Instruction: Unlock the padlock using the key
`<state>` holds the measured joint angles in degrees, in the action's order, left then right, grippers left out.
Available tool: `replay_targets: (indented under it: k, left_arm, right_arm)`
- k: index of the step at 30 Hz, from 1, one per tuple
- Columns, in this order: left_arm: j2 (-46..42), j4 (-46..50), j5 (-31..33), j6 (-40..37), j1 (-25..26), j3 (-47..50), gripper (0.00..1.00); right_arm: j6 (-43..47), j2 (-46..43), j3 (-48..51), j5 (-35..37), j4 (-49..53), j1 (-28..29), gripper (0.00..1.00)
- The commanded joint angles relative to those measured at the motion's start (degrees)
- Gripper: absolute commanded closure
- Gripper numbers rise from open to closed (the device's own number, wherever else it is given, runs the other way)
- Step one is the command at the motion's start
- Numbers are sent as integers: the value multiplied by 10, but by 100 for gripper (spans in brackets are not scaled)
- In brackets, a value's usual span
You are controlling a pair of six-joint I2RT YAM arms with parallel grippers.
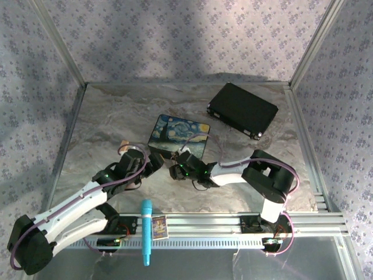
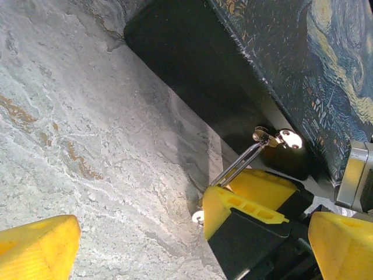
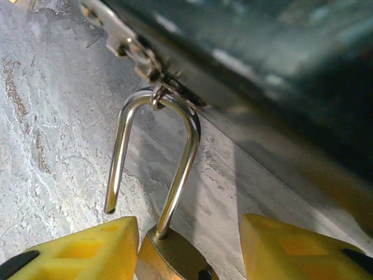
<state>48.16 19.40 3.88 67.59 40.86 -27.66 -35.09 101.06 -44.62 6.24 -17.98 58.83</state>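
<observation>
The brass padlock [image 3: 175, 261] sits between my right gripper's [image 3: 190, 233] yellow fingers, which are closing on its body. Its silvery shackle [image 3: 183, 146] is open: one leg stands in the body and the other ends free in the air. The bend hooks through the hasp [image 3: 152, 70] of the Starry Night box [image 1: 178, 134]. In the left wrist view the shackle [image 2: 236, 166] runs from the hasp [image 2: 274, 139] down into the right gripper's fingers [image 2: 239, 207]. A small silvery bit, perhaps the key [image 2: 198, 217], pokes out beside them. My left gripper [image 2: 189, 256] is open, just left of the right gripper.
A black case [image 1: 242, 109] lies at the back right. A blue pen [image 1: 145, 231] and a small card [image 1: 158, 226] rest on the front rail. A small tan block [image 1: 123, 143] sits left of the box. Metal frame posts edge the marbled table [image 1: 105, 116].
</observation>
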Motion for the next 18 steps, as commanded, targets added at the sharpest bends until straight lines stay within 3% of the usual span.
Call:
replay_targets:
  k: [1,7,10,18]
  left_arm:
    - [-1,-4,8,6,-3,1,0]
    - [2,5,17,0,-4,-3,0]
    - [5,28,33,-41,-3,-27,0]
    - [47,93,129,-333,15,-140,0]
  right_arm:
    - [-18,13,4,5,-14,10,55]
    - [-41,3,35,12,-29,14,67]
    - [-60,-15,61,9,-54,13,72]
    - [-114,-57,143,-18,-143,-9,84]
